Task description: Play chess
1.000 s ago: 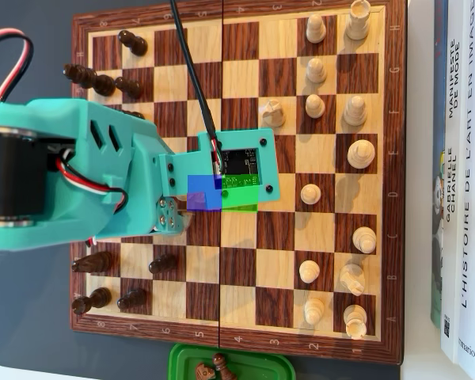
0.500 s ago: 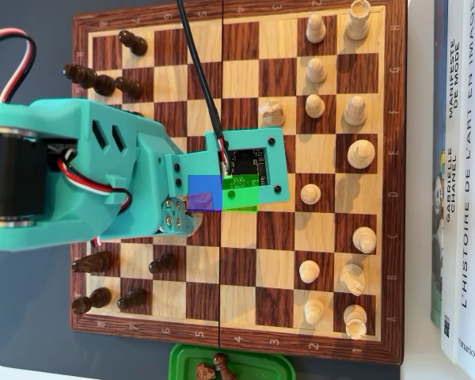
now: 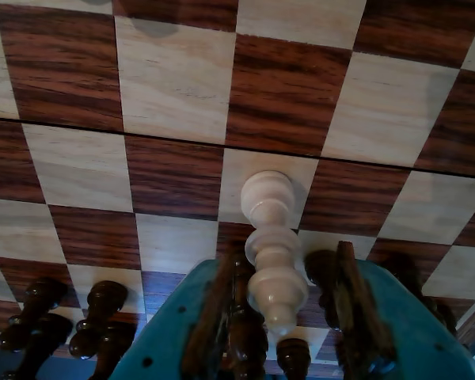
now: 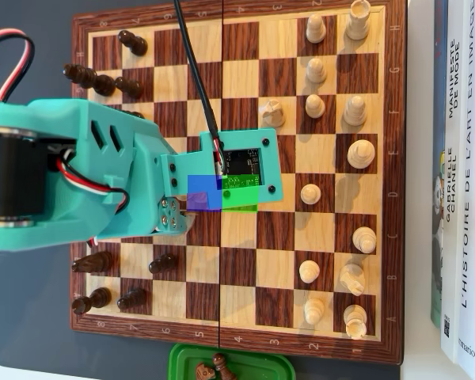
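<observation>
In the wrist view a white chess piece [image 3: 271, 253] stands between my gripper's [image 3: 290, 255] two brown fingers. It sits close against the left finger [image 3: 234, 301]. The right finger [image 3: 350, 301] stays apart from it, with a dark gap between, so the gripper is open around the piece. A dark piece's head [image 3: 293, 354] shows low between the fingers. In the overhead view the teal arm [image 4: 103, 170] reaches over the chessboard [image 4: 237, 71], and its camera mount [image 4: 241, 166] near the board's middle hides the gripper and this piece.
Dark pieces [image 4: 103, 83] line the board's left side and white pieces [image 4: 356, 111] its right. More dark pieces [image 3: 71, 317] crowd the wrist view's lower left. A green tub [image 4: 182, 362] holding captured dark pieces sits below the board. Books [image 4: 463, 174] stand at the right.
The wrist swung slightly right and down half a second ago and is now back where it was a second ago. No piece on the board has visibly moved.
</observation>
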